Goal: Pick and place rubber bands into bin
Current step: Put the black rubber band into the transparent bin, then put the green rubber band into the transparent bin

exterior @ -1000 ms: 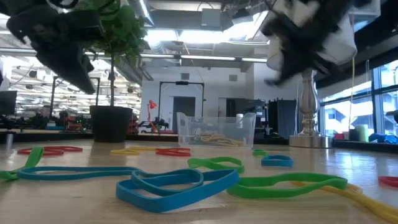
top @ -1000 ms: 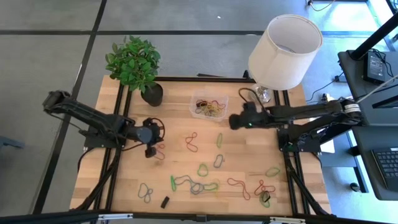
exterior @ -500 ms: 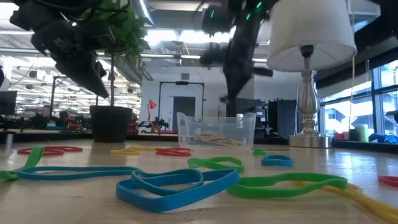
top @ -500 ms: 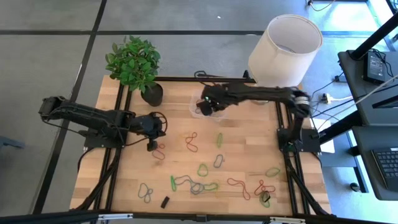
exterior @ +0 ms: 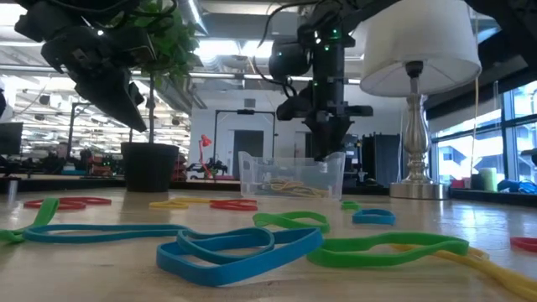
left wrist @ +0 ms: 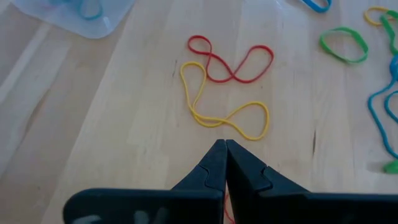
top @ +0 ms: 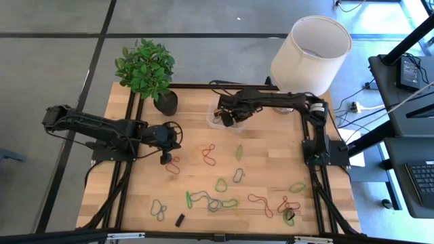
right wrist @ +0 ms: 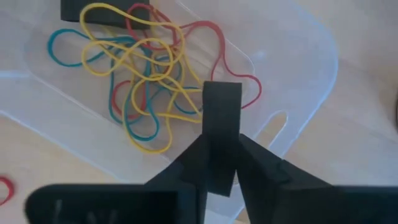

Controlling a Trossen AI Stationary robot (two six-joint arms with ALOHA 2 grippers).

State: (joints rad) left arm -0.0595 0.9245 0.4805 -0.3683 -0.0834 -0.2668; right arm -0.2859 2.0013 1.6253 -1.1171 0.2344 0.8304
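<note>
Right gripper (right wrist: 219,163) over the bin (right wrist: 292,68), finger gap unclear; left gripper (left wrist: 224,148) fingers (left wrist: 205,171) pressed together, empty

I find no writing I can read anywhere here: no label, brand, number or sign on anything in front of me or in the room behind.

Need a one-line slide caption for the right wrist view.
Right gripper poised over the clear bin, which holds a tangle of yellow, red and blue rubber bands.
</note>
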